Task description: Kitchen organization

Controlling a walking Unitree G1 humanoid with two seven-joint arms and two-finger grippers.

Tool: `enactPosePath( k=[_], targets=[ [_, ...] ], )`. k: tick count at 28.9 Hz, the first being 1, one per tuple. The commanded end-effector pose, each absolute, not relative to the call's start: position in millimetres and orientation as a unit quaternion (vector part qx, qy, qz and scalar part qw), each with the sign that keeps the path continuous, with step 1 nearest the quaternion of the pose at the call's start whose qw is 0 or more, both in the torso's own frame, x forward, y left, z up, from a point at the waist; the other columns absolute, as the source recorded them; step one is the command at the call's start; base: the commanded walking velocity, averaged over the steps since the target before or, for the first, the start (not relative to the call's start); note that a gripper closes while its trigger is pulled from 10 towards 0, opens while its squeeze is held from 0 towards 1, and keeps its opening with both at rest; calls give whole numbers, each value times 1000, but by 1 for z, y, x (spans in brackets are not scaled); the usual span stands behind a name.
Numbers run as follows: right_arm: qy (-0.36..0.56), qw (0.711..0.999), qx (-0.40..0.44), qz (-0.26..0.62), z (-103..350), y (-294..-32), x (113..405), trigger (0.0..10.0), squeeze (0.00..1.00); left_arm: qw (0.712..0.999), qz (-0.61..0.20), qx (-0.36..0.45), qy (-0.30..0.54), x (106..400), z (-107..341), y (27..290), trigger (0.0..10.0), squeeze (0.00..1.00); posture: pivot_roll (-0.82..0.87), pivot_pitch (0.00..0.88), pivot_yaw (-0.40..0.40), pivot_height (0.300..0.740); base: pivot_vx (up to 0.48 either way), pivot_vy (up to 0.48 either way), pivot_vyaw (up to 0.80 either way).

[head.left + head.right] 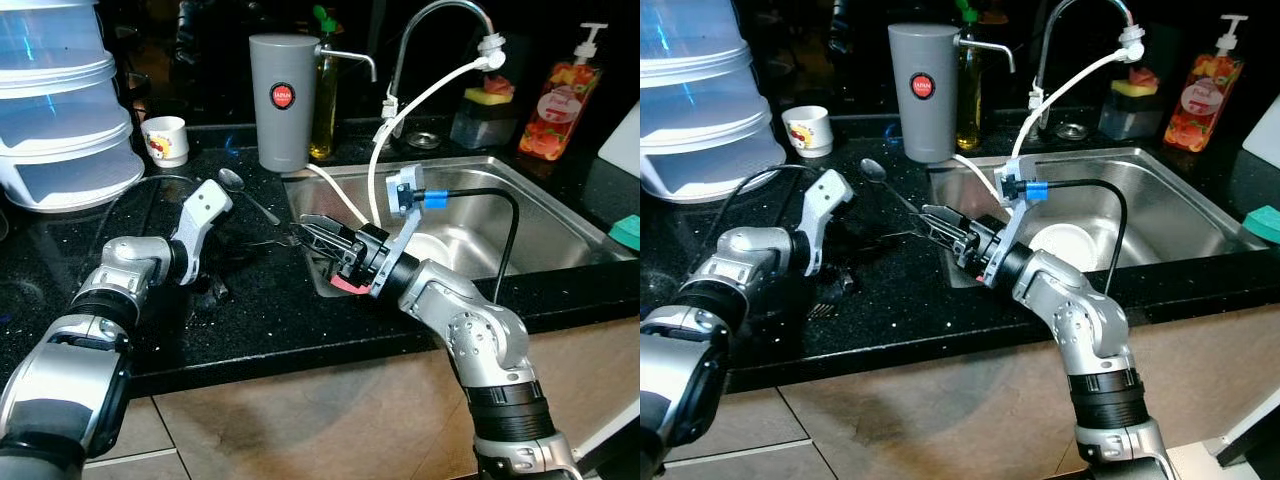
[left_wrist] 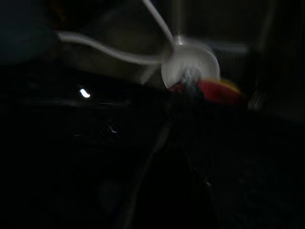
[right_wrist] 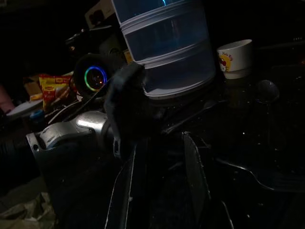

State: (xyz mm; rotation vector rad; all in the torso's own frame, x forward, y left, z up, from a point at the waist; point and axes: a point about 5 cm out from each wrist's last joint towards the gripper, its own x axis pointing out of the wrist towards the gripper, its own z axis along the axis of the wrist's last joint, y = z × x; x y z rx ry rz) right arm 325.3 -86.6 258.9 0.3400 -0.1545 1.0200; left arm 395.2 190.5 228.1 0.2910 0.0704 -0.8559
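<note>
R hand [image 1: 318, 231] open over fork [image 1: 272, 241], black counter [image 1: 260, 310].

Parted right tool [image 3: 162, 186] facing stacked containers [image 3: 164, 45]

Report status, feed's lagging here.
Right gripper open over fork at sink edge. Left gripper low on counter, fingers unclear. Spoon nearby.

A spoon [image 1: 233, 181] is lying on the desk [image 1: 260, 310] left of the sink [image 1: 560, 215], a cup [image 1: 166, 139] sitting behind it. What looks like a plate [image 1: 1068, 245] is resting in the sink, under the faucet [image 1: 440, 20].
</note>
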Motion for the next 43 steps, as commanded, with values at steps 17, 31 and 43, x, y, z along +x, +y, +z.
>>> enactPosePath(
  k=[17, 31, 43],
  targets=[
    [-118, 828, 263, 480, 282, -91, 329, 10000, 0, 908, -384, -77, -146, 388, 267, 211, 0, 0, 64, 75, 11, 740, 0, 0, 0],
    [-89, 860, 234, 444, 267, -82, 333, 10000, 0, 995, -19, 95, -20, 395, 255, 273, 10000, 1000, 70, 50, -2, 740, 0, 0, 0],
    [-80, 855, 239, 453, 261, -76, 331, 10000, 0, 997, 59, 45, 30, 399, 243, 280, 10000, 1000, 66, 34, -9, 740, 0, 0, 0]
  ],
)
